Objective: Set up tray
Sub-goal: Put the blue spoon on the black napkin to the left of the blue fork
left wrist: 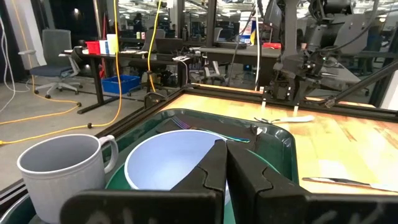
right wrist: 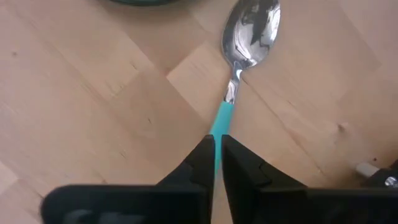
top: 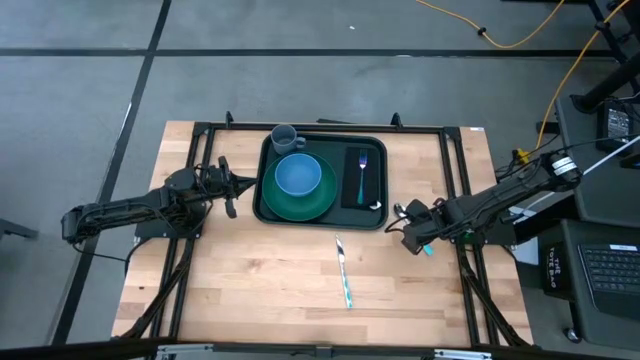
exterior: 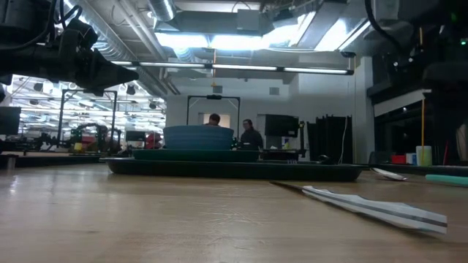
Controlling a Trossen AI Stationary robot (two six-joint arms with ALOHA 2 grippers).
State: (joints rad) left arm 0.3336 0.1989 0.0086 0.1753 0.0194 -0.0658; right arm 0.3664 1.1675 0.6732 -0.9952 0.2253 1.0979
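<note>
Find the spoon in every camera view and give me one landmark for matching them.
High view: the spoon lies on the table just right of the tray, at the right gripper.
Low view: bowl at far right, beyond the knife.
Left wrist view: on the wood past the tray's far corner.
Right wrist view: centre, teal handle beyond the fingers.
Shared landmark: the tray's rim.

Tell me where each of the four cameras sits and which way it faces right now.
High: overhead, straight down on the tray; both arms show.
Low: tabletop height, level across the knife to the tray; an arm overhead.
Left wrist: past shut fingers over bowl and mug toward the other arm.
Right wrist: down past its fingers at the spoon.
Shared: spoon beside the right gripper.
</note>
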